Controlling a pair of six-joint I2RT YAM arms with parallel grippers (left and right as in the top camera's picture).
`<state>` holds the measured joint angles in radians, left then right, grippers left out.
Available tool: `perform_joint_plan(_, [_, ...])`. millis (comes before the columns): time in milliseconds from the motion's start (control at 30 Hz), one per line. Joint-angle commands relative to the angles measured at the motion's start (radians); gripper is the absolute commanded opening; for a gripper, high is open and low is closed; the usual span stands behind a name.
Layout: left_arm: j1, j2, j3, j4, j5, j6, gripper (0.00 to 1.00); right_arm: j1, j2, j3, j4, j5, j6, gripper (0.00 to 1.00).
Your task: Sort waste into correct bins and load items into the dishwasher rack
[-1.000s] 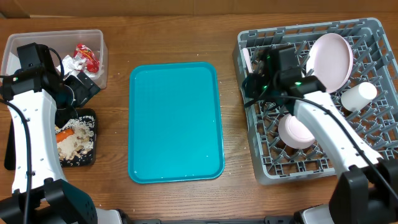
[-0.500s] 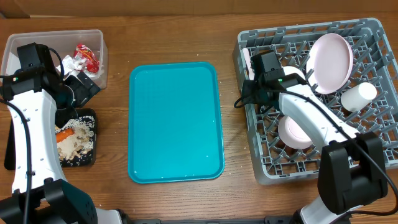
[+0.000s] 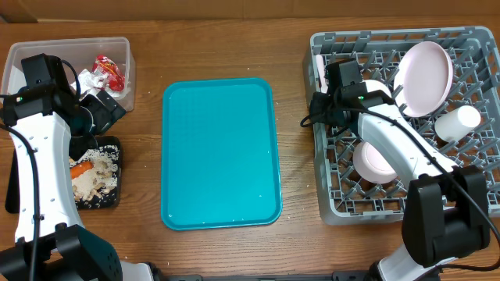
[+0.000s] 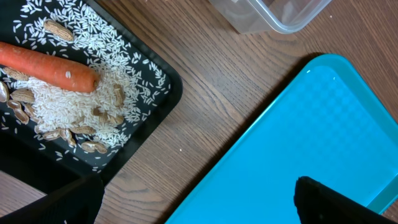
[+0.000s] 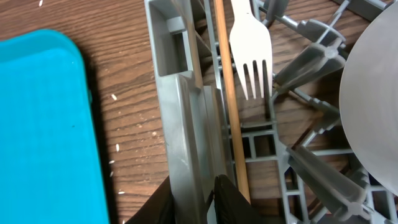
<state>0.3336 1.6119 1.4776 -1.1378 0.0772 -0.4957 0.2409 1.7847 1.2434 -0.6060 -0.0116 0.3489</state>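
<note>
The grey dishwasher rack (image 3: 324, 168) stands at the right and holds the pink plate (image 3: 426, 74), a cup (image 3: 459, 121), a bowl (image 3: 373, 160) and the white fork (image 5: 250, 37). My right gripper (image 3: 322, 109) is shut on the rack's left wall (image 5: 180, 112), one finger on each side of it (image 5: 202, 199). My left gripper (image 3: 98, 113) is open and empty, above the table between the black tray (image 3: 113, 144) and the clear tub (image 3: 23, 66). The carrot (image 4: 46, 65), rice and nuts (image 4: 74, 106) lie in the black tray. The red wrapper (image 3: 109, 72) and tissue (image 3: 86, 80) lie in the tub.
The large teal tray (image 3: 220, 152) lies flat in the middle of the table, between the bins and the rack. A few rice grains are scattered on the wood beside the rack's left wall (image 5: 115, 149).
The rack has slid a little to the right, with my right gripper on its left wall. The left arm has not moved.
</note>
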Motion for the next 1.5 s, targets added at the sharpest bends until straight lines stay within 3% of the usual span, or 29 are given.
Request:
perform_joint_plan(0, [-0.008,-0.008,0.016,-0.003,-0.003,-0.006,1.0,-0.034,-0.009,0.0,0.008,0.077,0.018,0.22])
perform_joint_plan(33, [-0.008,-0.008,0.016,-0.003,-0.003,-0.006,1.0,-0.034,-0.009,0.002,0.007,0.077,0.018,0.22])
perform_joint_plan(200, [-0.007,-0.008,0.016,-0.003,-0.003,-0.006,1.0,-0.034,-0.012,0.058,-0.048,0.019,0.018,0.44])
perform_joint_plan(500, [-0.007,-0.008,0.016,-0.003,-0.003,-0.006,1.0,-0.033,-0.162,0.343,-0.431,-0.029,0.02,0.54])
perform_joint_plan(700, [-0.008,-0.008,0.016,-0.003,-0.003,-0.006,1.0,0.006,-0.425,0.282,-0.608,-0.015,0.068,0.54])
perform_joint_plan(867, [-0.008,-0.008,0.016,-0.003,-0.003,-0.006,1.0,0.166,-0.665,-0.006,-0.575,0.217,0.307,0.55])
perform_joint_plan(900, [-0.008,-0.008,0.016,-0.003,-0.003,-0.006,1.0,0.188,-0.708,-0.066,-0.543,0.238,0.352,0.58])
perform_joint_plan(933, [-0.008,-0.008,0.016,-0.003,-0.003,-0.006,1.0,0.21,-0.771,-0.156,-0.479,0.256,0.399,0.92])
perform_joint_plan(967, [-0.008,-0.008,0.016,-0.003,-0.003,-0.006,1.0,0.212,-0.803,-0.207,-0.435,0.257,0.408,1.0])
perform_joint_plan(1067, [-0.008,-0.008,0.016,-0.003,-0.003,-0.006,1.0,0.212,-0.841,-0.289,-0.391,0.233,0.411,1.0])
perform_joint_plan(1467, [-0.008,-0.008,0.016,-0.003,-0.003,-0.006,1.0,0.212,-0.734,-0.289,-0.402,0.228,0.407,1.0])
